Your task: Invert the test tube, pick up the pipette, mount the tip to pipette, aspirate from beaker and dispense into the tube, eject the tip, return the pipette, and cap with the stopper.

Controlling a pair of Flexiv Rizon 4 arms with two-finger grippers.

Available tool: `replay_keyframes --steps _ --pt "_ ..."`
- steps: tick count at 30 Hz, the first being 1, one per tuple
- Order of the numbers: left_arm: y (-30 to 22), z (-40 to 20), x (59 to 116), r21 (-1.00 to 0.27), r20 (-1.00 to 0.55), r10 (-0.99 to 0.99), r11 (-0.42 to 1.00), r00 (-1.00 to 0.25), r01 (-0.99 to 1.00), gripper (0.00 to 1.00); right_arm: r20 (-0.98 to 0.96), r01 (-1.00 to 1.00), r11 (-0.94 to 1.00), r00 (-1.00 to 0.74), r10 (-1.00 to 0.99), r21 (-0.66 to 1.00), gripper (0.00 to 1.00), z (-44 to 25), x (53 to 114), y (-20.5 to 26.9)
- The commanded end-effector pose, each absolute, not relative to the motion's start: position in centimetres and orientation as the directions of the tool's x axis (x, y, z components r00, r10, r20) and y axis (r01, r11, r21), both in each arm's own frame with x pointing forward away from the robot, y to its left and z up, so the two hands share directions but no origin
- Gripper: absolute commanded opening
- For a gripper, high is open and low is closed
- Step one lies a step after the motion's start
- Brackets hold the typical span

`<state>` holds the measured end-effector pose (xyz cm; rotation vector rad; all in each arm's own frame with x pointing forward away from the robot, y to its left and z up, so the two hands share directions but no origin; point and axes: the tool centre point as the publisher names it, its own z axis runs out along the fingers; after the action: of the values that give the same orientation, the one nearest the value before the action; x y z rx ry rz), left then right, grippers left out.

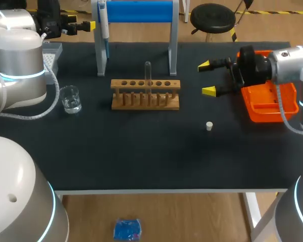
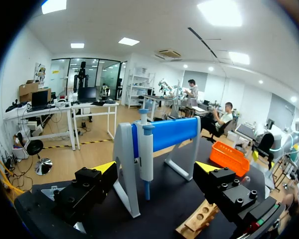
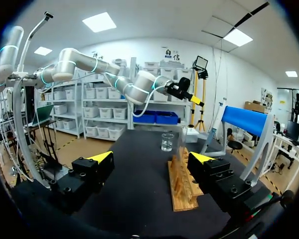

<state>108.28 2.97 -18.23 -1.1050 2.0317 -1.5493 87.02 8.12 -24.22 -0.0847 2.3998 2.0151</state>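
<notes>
pipette (image 2: 147,159) on stand (image 2: 170,132) ahead of left end effector (image 2: 157,169), wide; right end effector (image 3: 152,158) wide.

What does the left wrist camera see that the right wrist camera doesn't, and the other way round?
The left wrist view alone shows the orange tray, my right arm, and a plain look at the pipette hanging on the blue-barred stand. The right wrist view alone shows the beaker and my left arm. Both views share that stand and the wooden rack.
</notes>
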Motion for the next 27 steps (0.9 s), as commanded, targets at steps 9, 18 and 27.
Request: replay_keyframes --steps 9,18,27 --pt "2.0 -18.6 107.4 -0.926 0.144 -0.748 0.129 -0.648 -0.355 1.00 -0.041 -0.047 0.172 -0.999 -0.036 0.984 1.00 -24.3 87.0 8.1" --pt "-1.0 -19.4 102.6 -0.925 0.049 -0.725 0.227 -0.687 -0.306 1.00 -0.041 -0.047 0.172 -0.999 -0.036 0.984 1.00 -24.3 87.0 8.1" --pt "-4.7 -21.2 97.4 -0.932 0.012 -0.662 0.264 -0.750 -0.247 1.00 -0.041 -0.047 0.172 -0.999 -0.036 0.984 1.00 -24.3 87.0 8.1"
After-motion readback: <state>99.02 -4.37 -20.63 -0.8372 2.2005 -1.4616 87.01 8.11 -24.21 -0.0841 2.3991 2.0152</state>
